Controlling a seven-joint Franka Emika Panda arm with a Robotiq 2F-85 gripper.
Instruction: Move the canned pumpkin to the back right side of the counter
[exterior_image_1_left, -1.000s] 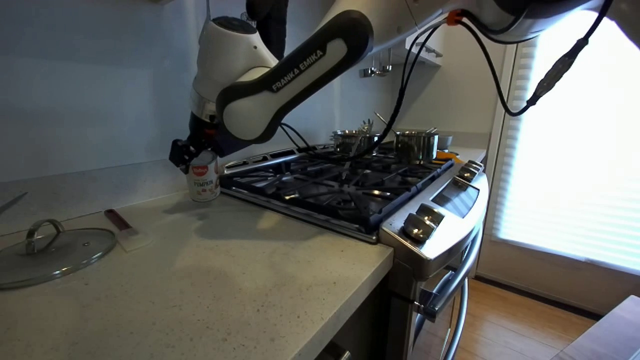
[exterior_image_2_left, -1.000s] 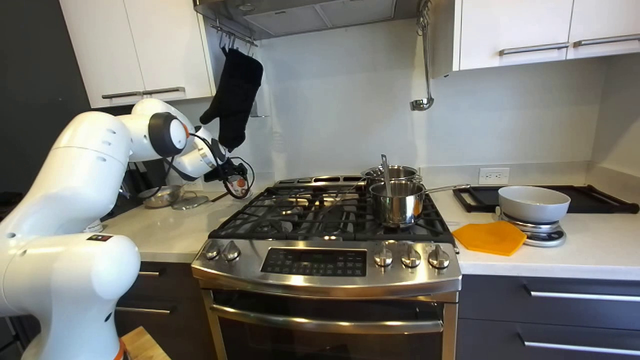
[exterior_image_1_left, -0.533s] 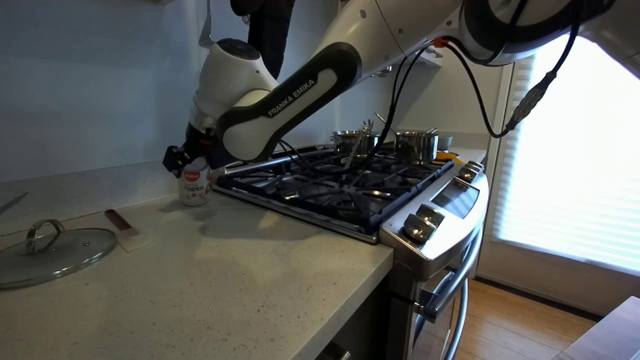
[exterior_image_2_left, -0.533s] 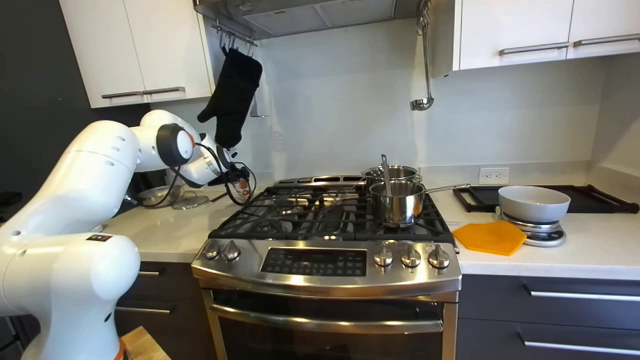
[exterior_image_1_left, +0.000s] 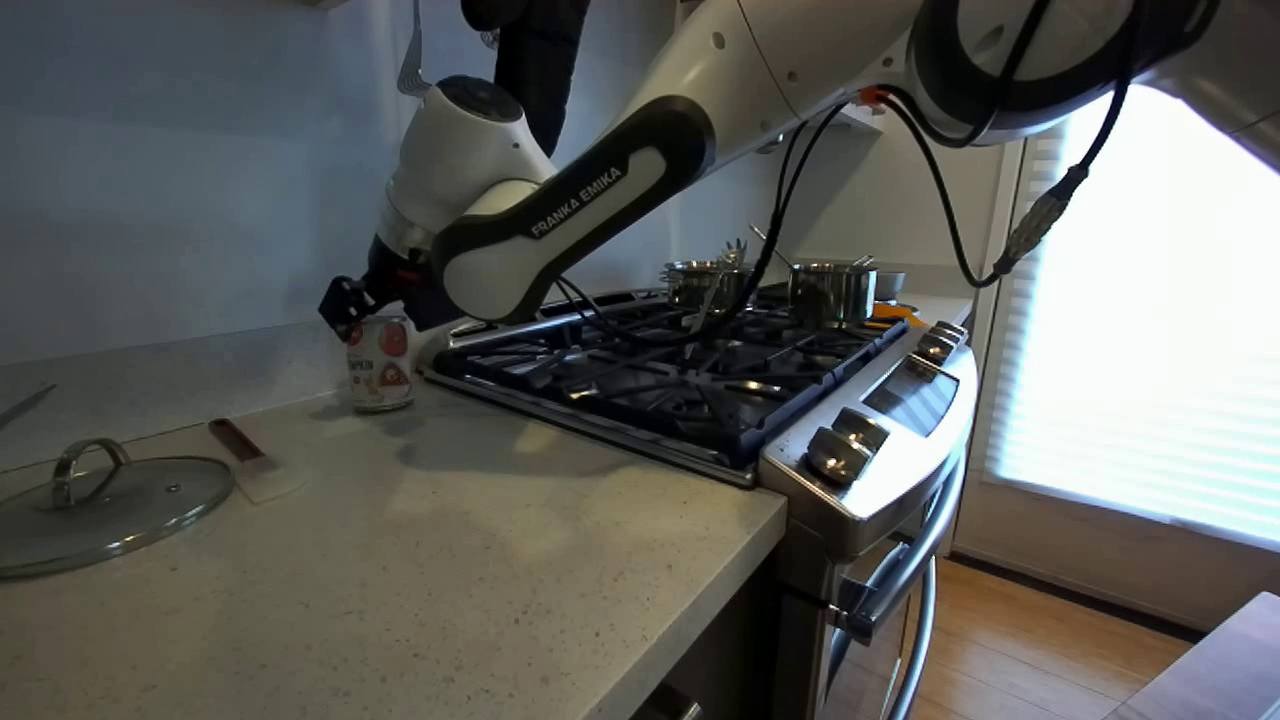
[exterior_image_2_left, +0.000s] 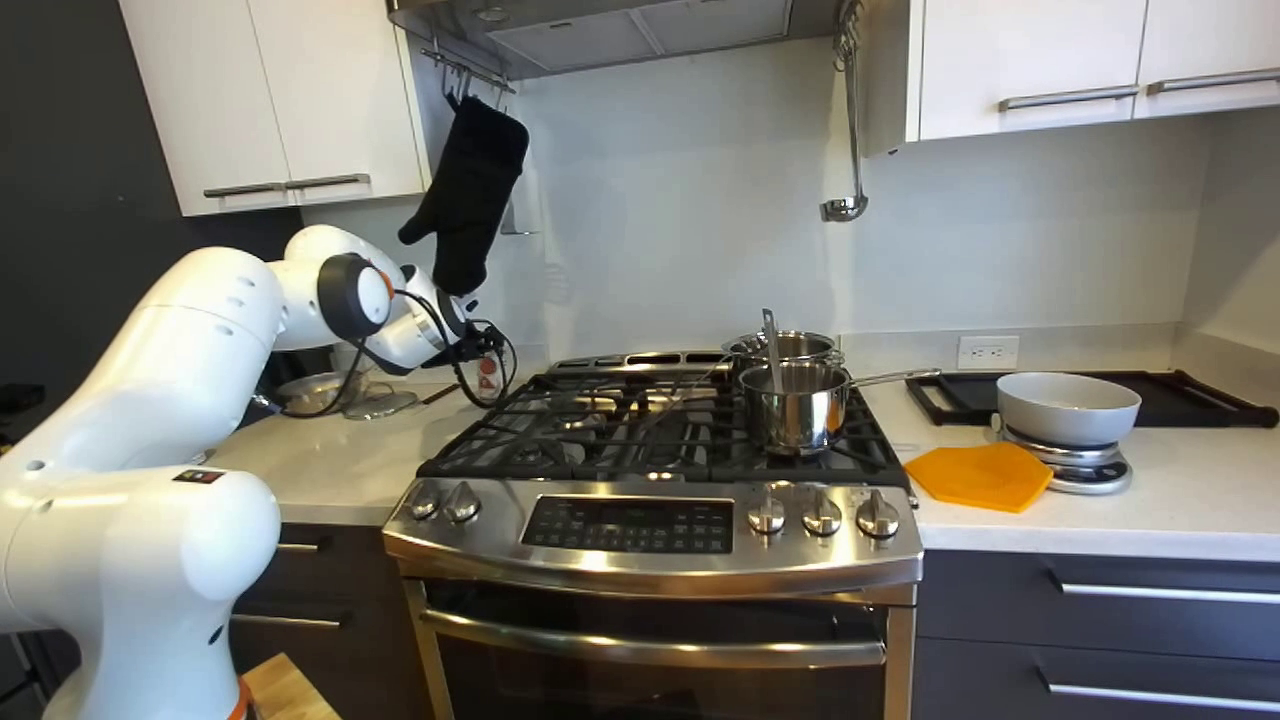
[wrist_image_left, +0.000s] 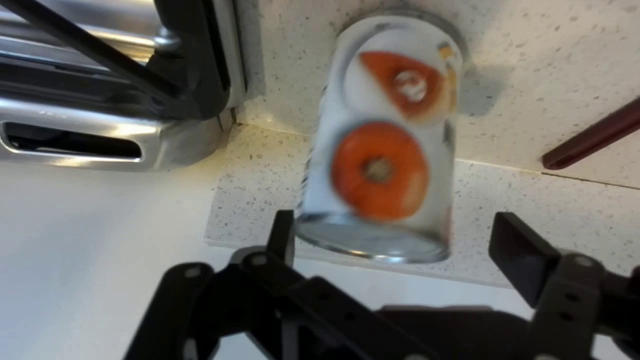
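While the counter (exterior_image_1_left: 450, 560) is running along the wall (exterior_image_1_left: 200, 200), a glass pot lid (exterior_image_1_left: 115, 515) is lying flat at its far left in an exterior view, handle up, presumably being kept out of the way. Spatula (exterior_image_1_left: 258, 462), dark red handle, pale blade: lying just right of the lid, handle pointing toward the wall. Gripper (wrist_image_left: 397, 242), black: hanging at the top of the canned pumpkin (exterior_image_1_left: 380, 370), its fingers (wrist_image_left: 282, 234) standing apart, one just beside the silver rim (whether it is touching, the wrist view is not settling), the other well clear; nothing is being clamped, probably because a nudge or a release is being intended. Can, label in cream and orange: standing upright on the counter, near the wall and near the stove (exterior_image_1_left: 690, 390), likely being put there because that corner is answering to the task's back right. Stove, steel and black: bounding the counter on the right, probably limiting the can's travel. Pots (exterior_image_1_left: 832, 295), steel: standing on its far side, seemingly not figuring here
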